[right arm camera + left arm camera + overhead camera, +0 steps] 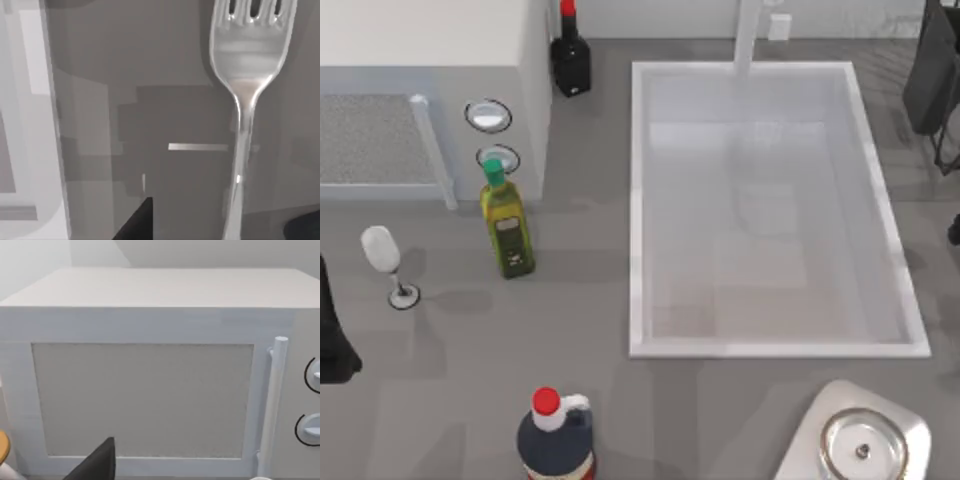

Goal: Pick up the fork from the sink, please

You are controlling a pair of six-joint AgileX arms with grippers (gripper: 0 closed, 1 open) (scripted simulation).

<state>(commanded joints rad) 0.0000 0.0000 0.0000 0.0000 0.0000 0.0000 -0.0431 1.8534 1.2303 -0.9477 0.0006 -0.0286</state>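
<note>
The fork (245, 75) is a shiny silver one. It lies close in the right wrist view, tines away from the camera and the thin handle running back toward my right gripper (225, 222), which is open around the handle. Grey counter lies beneath it, with the sink's pale rim (35, 150) off to one side. In the top view the sink (638, 200) is a large pale basin with nothing lying in it. My right arm (932, 70) is at the table's far right edge. My left arm (332, 340) is parked at the left edge, its gripper open with one dark finger (97, 465) showing.
A white microwave (420, 90) stands at the back left, with a green-capped oil bottle (506, 225) and a wine glass (385, 262) in front of it. A dark red-capped bottle (570, 55) stands behind, another red-capped bottle (555, 440) at the front, and a steel-ringed plate (860, 445) at the front right.
</note>
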